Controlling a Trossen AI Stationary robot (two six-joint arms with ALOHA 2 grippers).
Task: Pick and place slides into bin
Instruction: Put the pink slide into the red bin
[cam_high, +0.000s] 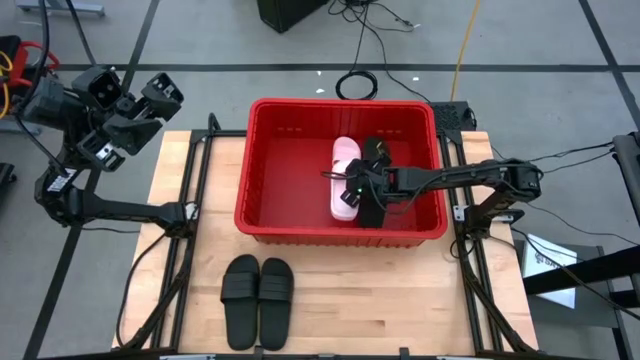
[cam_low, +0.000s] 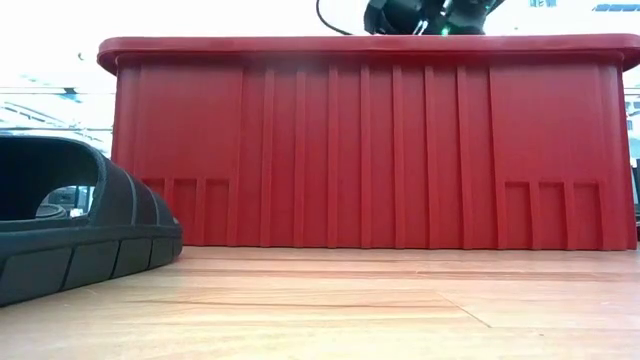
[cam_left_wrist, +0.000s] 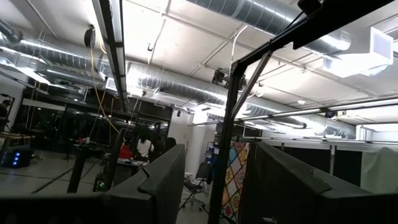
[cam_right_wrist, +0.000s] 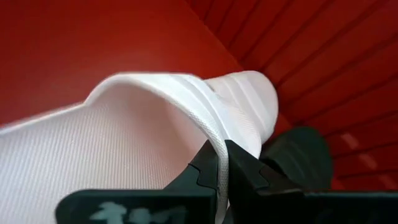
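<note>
Pink slide (cam_right_wrist: 155, 124) — pale, ribbed strap, pinched by right gripper (cam_right_wrist: 222, 163).

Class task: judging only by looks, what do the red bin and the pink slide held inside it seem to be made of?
Bin: likely moulded plastic, with a glossy red wall, ribs and a rolled rim. Pink slide: probably soft foam or rubber, matte with a fine texture; the right tool is pinching its strap edge.

The bin (cam_high: 275, 165) sits at the far middle of the table (cam_high: 400, 300). Inside it, toward its right half, two slides lie side by side: one slide (cam_high: 345, 160) on the left, another slide (cam_high: 375, 152) touching it on the right. The right end effector (cam_high: 352, 190) reaches in over them and grips the left one's edge. A pair of slides (cam_high: 257, 300) lies side by side on the table in front of the bin's left part. The left end effector (cam_high: 135, 100) is raised beyond the table's far left corner.
</note>
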